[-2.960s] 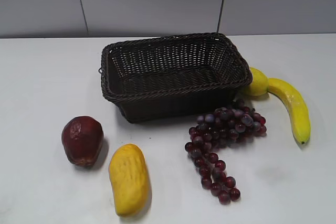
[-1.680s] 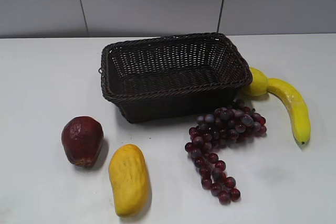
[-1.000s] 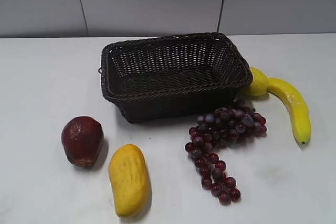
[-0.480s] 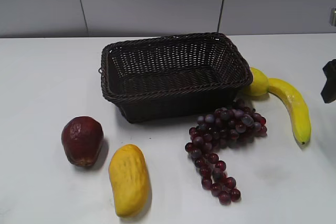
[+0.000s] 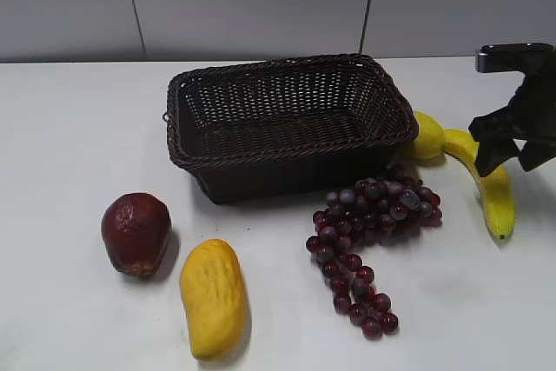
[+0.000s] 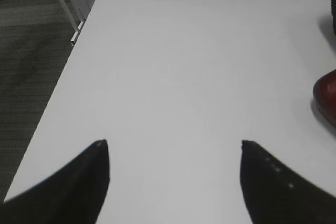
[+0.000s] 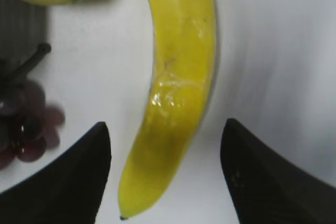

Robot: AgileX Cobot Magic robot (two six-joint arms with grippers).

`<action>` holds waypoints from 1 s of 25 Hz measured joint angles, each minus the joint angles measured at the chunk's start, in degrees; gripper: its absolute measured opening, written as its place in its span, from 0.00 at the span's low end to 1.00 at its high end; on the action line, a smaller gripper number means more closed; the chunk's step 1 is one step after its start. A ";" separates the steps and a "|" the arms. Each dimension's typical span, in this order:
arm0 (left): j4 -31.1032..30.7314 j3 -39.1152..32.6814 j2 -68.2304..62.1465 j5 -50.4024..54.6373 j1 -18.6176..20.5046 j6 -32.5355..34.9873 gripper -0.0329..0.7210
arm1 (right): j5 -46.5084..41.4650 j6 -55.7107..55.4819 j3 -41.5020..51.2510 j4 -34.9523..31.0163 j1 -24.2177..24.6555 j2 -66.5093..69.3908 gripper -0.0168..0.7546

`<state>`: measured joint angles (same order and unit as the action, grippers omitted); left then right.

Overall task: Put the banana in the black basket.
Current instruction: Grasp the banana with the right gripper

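The right gripper (image 7: 165,174) has its fingers (image 7: 79,182) spread wide, straddling the lower half of the banana (image 7: 178,82) with no contact visible; the left gripper (image 6: 173,182), likewise spread, holds nothing over bare bench (image 6: 173,66). The banana lies on the bench beside the lemon (image 5: 423,135), outside the black basket (image 5: 287,123). Grasp, lift, transfer and release all remain.

On the white counter (image 5: 78,128) we see a dark red fruit (image 5: 135,233), a mango (image 5: 213,297), purple grapes (image 5: 369,223), and a lemon (image 5: 425,136).
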<state>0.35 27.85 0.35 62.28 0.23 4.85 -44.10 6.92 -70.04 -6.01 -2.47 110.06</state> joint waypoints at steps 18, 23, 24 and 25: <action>0.00 0.00 0.00 0.00 0.00 0.00 0.81 | 3.75 -4.15 -5.58 3.03 -0.43 8.39 0.49; 0.00 0.00 0.00 0.00 0.00 0.00 0.81 | 2.29 -4.98 -5.58 3.23 -0.43 8.38 0.42; 0.00 0.00 0.00 0.00 0.00 0.00 0.81 | 1.96 -5.37 -5.58 3.50 -0.43 8.08 0.42; 0.00 0.00 0.00 0.00 0.00 0.00 0.81 | 1.46 -6.01 -5.58 4.21 -0.43 7.60 0.42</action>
<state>0.35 27.85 0.35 62.28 0.23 4.85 -42.63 0.90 -75.62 -1.80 -2.90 117.66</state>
